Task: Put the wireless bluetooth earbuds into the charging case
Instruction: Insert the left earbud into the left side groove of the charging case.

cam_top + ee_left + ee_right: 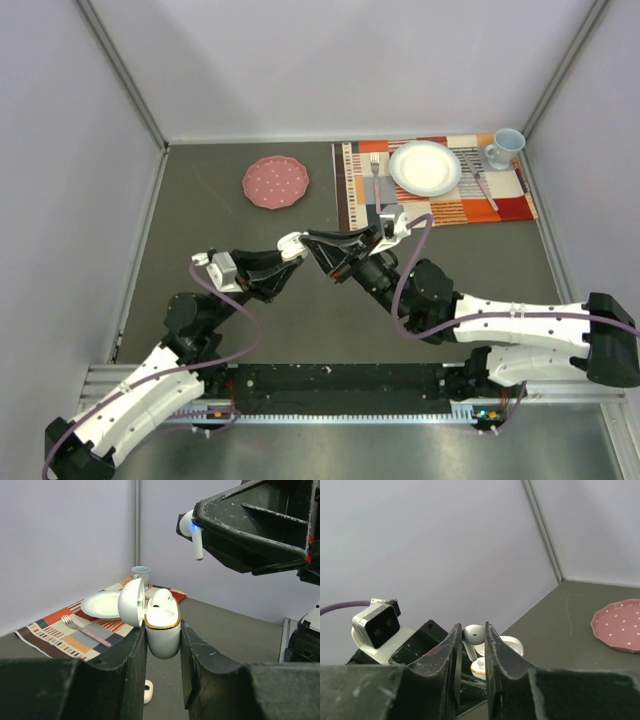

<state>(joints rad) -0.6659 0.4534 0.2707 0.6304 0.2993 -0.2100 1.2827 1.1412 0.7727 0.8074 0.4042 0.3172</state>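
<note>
My left gripper (285, 252) is shut on a white charging case with a gold rim (162, 625) and holds it upright above the table. Its lid (131, 602) is open to the left. My right gripper (312, 243) is shut on a white earbud (474, 635), stem pointing down, just above and beside the case's open top (481, 666). In the left wrist view the earbud (192, 530) hangs from the right fingers (250, 530), up and to the right of the case. A small white object (148, 691) lies on the table under the case. It looks like another earbud.
A pink dotted plate (276, 182) lies at the back middle. A striped placemat (440, 205) at the back right carries a white plate (425, 167), a fork (376, 170) and a mug (505, 147). Walls enclose the table on three sides.
</note>
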